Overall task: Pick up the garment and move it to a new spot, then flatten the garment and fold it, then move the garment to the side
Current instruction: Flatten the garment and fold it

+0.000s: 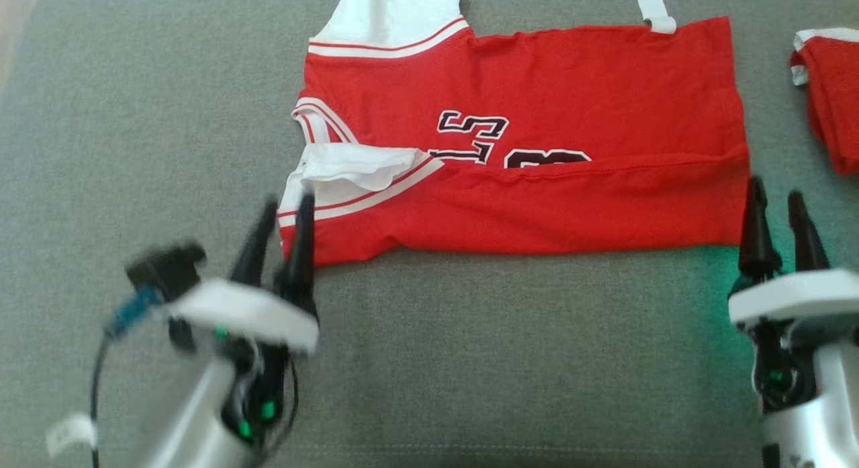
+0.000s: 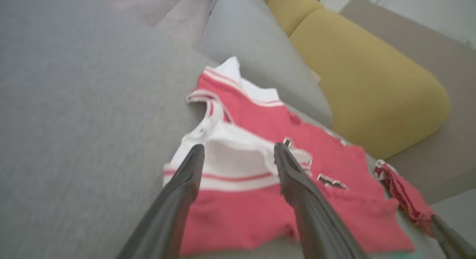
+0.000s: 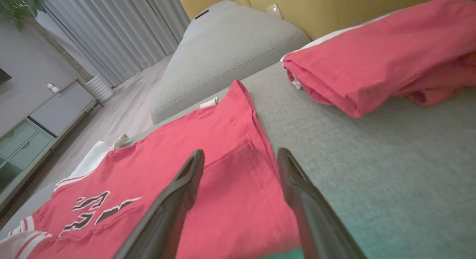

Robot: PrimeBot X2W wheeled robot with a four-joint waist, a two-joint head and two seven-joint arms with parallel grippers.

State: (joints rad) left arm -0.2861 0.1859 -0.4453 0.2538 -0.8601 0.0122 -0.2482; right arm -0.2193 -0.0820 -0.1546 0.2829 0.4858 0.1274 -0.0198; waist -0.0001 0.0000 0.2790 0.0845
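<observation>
- While both grippers are hanging over its near side, the grey sofa seat is carrying everything, spreading beneath and ahead of both sets of fingers and giving a broad, soft bed for folding.
- The red garment is lying flat just ahead of the two grippers and reaching from one across to the other. Its collar end is sitting by the left gripper and its hem end by the right, so each arm is facing one end of the same long edge.
- The near flap is lying turned up over the black number, its crease running from gripper to gripper. I am reading this as a first lengthwise fold in place, with the far side not yet folded.
- A second folded garment is resting ahead and to the right of the right gripper, well apart from the first, probably parked out of the way.
- The left gripper is standing with its fingers spread and gripping nothing, its tips at the white-trimmed shoulder corner. Whether they are touching the cloth I cannot tell.
- The right gripper is likewise spread and empty, its tips just beside the flap's hem corner.
- A white tag is poking out from the garment's far edge, well ahead of the right gripper.
</observation>
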